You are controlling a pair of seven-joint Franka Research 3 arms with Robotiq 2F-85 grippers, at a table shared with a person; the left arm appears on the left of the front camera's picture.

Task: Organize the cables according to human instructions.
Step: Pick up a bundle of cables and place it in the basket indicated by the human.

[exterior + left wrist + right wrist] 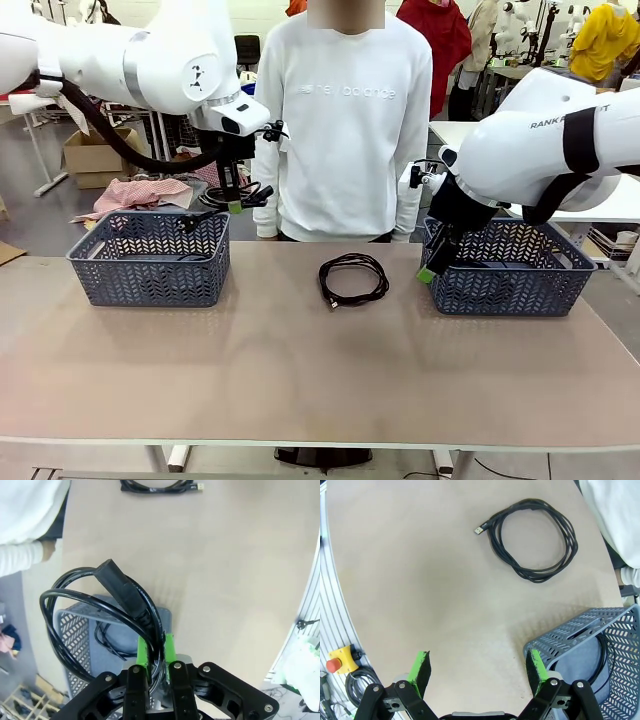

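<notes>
The person's white sweatshirt [345, 93] bears faint tone-on-tone letters across the chest, reading "new balance". The right arm [548, 124] carries dark print, "RANK…" and a final "T", the middle hidden. The left arm [197, 76] shows a small dark logo, no letters.

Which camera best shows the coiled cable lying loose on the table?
Right wrist view: the whole cable lies unobstructed, plug tip visible. Front view shows it smaller; left wrist view crops it at the top edge.

I log a black cable [118, 584] in my left gripper [156, 649], which has green pads [144, 652]. Beneath it is a grey-blue herringbone-lattice basket [75, 635] on a beige table [225, 580].
</notes>
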